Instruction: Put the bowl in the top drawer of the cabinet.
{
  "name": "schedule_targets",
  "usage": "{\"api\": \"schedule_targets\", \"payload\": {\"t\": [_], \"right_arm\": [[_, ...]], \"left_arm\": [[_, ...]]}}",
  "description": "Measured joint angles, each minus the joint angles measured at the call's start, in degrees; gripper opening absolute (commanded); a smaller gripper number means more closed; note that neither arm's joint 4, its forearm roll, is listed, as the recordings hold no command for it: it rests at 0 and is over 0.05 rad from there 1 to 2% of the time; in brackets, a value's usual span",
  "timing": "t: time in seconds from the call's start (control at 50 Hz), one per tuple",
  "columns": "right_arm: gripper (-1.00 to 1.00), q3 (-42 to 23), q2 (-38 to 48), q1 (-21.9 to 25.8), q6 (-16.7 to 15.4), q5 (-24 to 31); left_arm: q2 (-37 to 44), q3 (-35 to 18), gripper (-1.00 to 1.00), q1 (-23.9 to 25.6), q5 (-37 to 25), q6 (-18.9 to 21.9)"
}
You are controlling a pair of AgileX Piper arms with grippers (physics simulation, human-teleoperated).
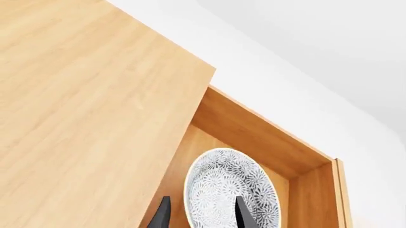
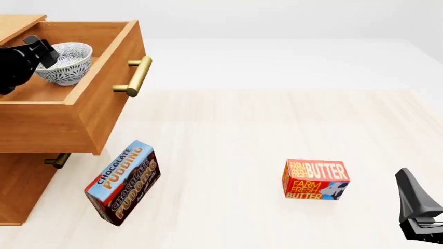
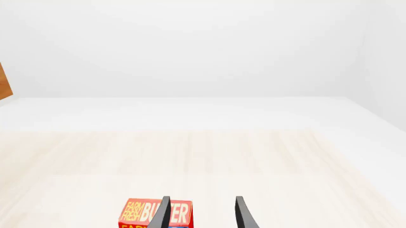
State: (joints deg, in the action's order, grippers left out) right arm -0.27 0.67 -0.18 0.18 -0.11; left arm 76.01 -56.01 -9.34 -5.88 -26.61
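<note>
bowl: sitting inside the top drawer, around 10 o'clock
left end effector: fingers spread, straddling the rim
risk: retreating crooked could be tipping it
right end effector: idling, released

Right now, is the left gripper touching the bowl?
Cannot tell. In the left wrist view the left gripper has its fingers straddling the bowl rim, but no view plainly shows contact or gap.

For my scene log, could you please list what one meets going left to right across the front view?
Left gripper → bowl → chocolate pudding box → top drawer's brass handle → butter box → right gripper.
</note>
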Motion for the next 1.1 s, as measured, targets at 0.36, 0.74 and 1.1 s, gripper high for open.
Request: {"api": "schedule_targets", "payload": {"t": [0.36,0.74,1.1], "right_arm": [[1.0,0.0,0.0,0.0,0.0,0.0],[1.0,0.0,0.0,0.0,0.0,0.0],[1.0,0.0,0.0,-0.01,0.0,0.0]], "left_arm": [[-1.59,0.08,1.0,0.31,-0.44,0.46],[-6.19,0.29,1.0,1.84,-1.89,1.22],[-11.3,0.54,1.0,3.92,-3.97,2.19]]}}
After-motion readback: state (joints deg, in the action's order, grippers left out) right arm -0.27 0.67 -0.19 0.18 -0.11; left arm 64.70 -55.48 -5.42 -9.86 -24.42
